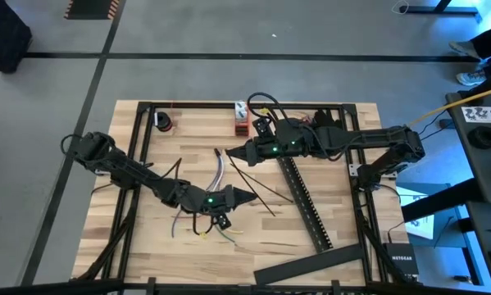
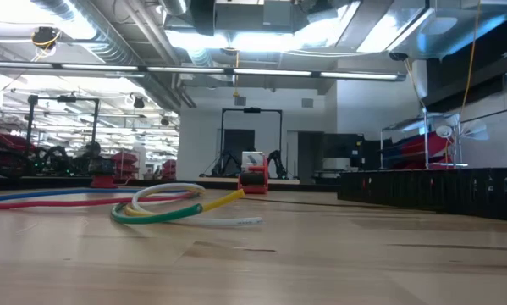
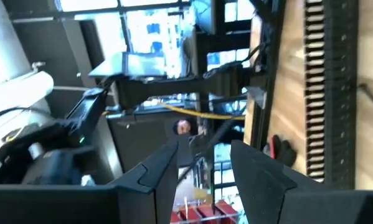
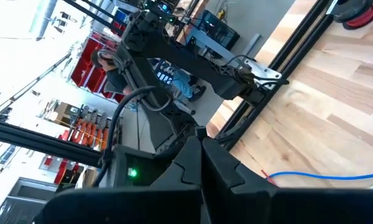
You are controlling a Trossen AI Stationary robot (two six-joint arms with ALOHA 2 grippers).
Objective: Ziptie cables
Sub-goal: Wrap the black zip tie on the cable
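The cables lie loose on the wooden table near its middle, running toward the near edge under my left arm. In the low view they show as a flat coil with red and blue strands trailing left. The right wrist view shows a blue strand. My left gripper hovers above the table just right of the cables, pointing toward the table's right edge. Its fingers stand apart with a thin black strip between them. My right gripper hovers farther back, pointing left, with its fingers shut.
One thin black strip is held in the right gripper's fingertips and reaches past the left gripper's tips; another lies on the table. A long black slotted bar runs down the table's right half, and a flat black bar lies at the near right. A red-and-white object stands at the far edge. Black rails frame the table.
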